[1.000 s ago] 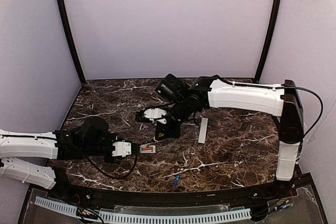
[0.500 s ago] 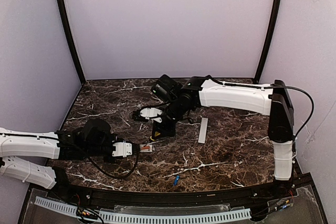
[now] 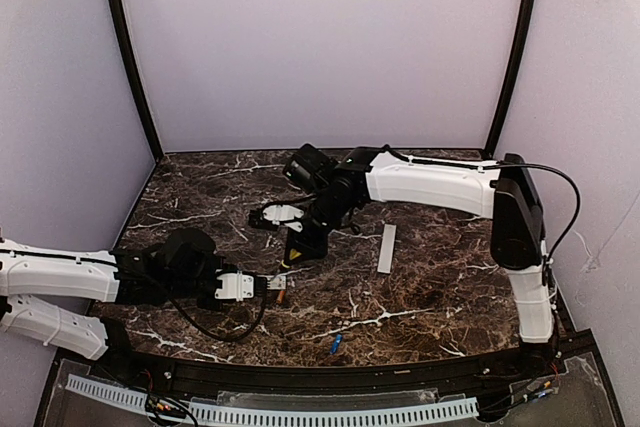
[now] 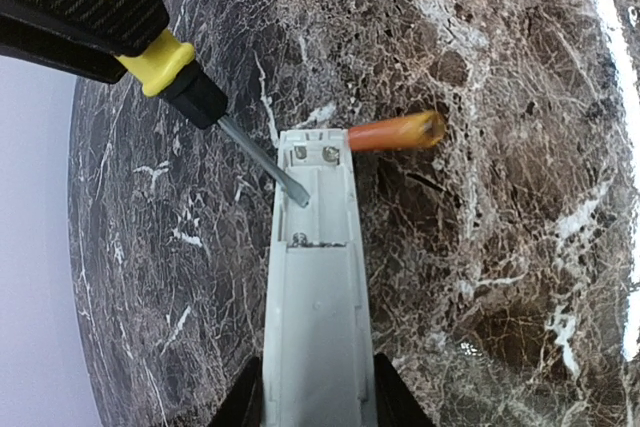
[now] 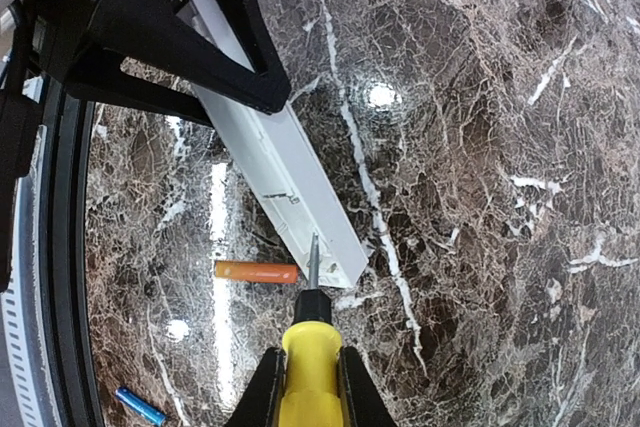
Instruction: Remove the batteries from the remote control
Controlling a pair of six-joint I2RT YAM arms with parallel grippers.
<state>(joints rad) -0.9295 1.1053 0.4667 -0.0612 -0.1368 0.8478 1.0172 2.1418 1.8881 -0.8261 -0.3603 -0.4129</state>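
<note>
Left claw (image 4: 318, 402) is clamped shut on the remote control (image 4: 315, 297), bottom centre. Right claw (image 5: 308, 387) squeezes the yellow screwdriver (image 5: 308, 342), with the tip poking into the remote's open compartment. Orange battery (image 4: 392, 133) lies just beside the remote's far end, and blue battery (image 5: 140, 407) sits lower left.

Right tool (image 3: 298, 247) holds a screwdriver (image 3: 290, 259) by the remote control (image 3: 276, 284); blue battery (image 3: 335, 343) lies apart.
</note>
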